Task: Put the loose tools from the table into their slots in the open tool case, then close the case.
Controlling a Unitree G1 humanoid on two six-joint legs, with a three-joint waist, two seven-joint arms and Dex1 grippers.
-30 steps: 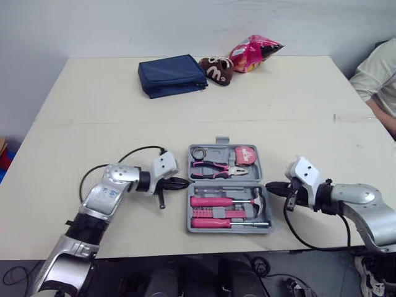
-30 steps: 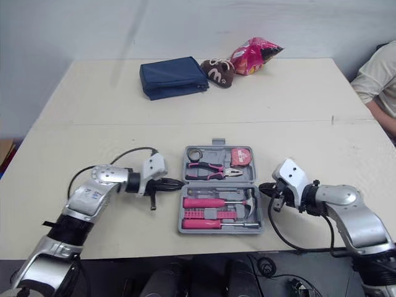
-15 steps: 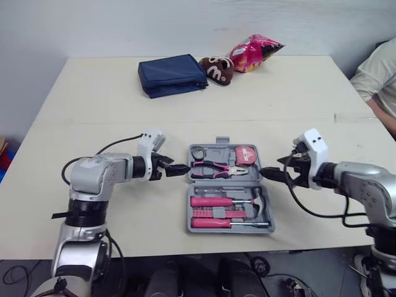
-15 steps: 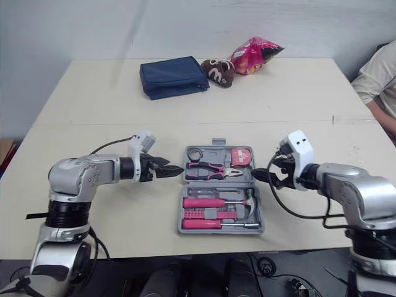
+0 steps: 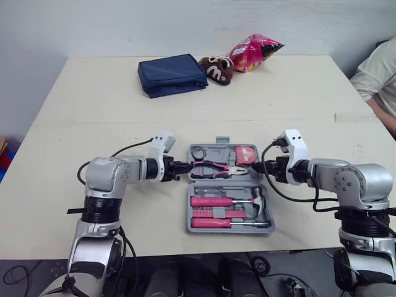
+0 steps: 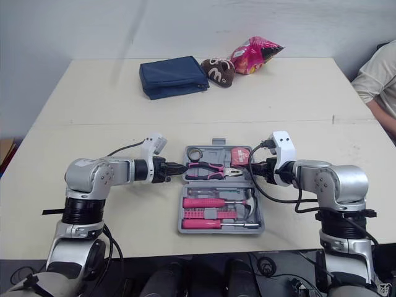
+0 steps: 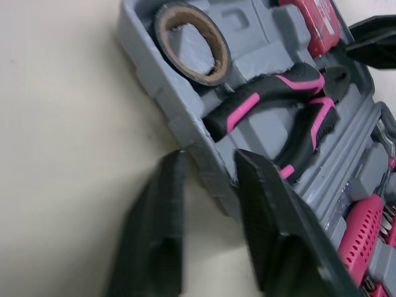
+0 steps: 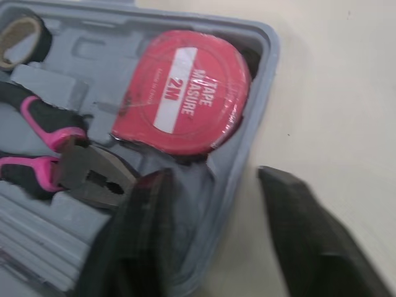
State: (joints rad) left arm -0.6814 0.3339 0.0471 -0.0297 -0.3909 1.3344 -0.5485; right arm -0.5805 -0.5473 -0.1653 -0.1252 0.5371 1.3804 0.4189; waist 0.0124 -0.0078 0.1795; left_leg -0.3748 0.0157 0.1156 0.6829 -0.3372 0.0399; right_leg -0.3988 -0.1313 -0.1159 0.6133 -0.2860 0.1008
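The grey tool case [image 5: 263, 185] lies open and flat near the table's front edge. Its far half holds a tape roll [image 7: 190, 40], pink-handled pliers [image 7: 278, 117] and a red tape measure [image 8: 185, 93]. The near half holds a pink screwdriver [image 5: 213, 202], a hammer [image 5: 257, 201] and bits. My left gripper [image 5: 182, 167] is open at the far half's left side, its fingers [image 7: 167, 229] straddling the case wall. My right gripper [image 5: 258, 168] is open at the right side beside the tape measure, with the rim between its fingers [image 8: 303, 235].
A navy pouch [image 5: 172, 75], a small brown shoe and a pink snack bag [image 5: 253, 51] lie at the table's far side. A person's sleeve [image 5: 378, 71] shows at the right edge. Bare tabletop surrounds the case.
Both grippers have swung from beside the case's near half up and inward to its far half. Their fingers now straddle the left and right rims.
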